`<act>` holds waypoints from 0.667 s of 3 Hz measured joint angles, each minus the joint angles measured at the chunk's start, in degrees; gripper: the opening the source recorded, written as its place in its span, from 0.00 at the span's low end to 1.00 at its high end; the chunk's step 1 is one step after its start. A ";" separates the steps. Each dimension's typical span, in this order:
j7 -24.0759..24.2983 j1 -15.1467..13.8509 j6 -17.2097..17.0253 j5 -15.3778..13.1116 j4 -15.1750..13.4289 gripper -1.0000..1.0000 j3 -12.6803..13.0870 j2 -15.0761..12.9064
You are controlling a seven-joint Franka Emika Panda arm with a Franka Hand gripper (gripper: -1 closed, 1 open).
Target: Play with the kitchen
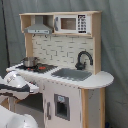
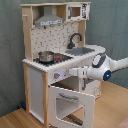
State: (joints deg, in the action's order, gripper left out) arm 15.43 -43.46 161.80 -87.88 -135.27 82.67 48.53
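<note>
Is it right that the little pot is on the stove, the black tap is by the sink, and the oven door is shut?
Nearly. The oven door is open, hanging down at the front in the second exterior view. The pot does sit on the stove, and the black tap stands by the sink.
</note>
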 joint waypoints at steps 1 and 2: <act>6.11 0.10 0.04 0.00 -0.09 0.00 -0.05 0.00; 12.00 0.17 0.07 0.00 -0.15 0.00 -0.05 0.00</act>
State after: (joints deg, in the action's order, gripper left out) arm 27.43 -43.29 161.86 -87.88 -135.42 82.62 48.52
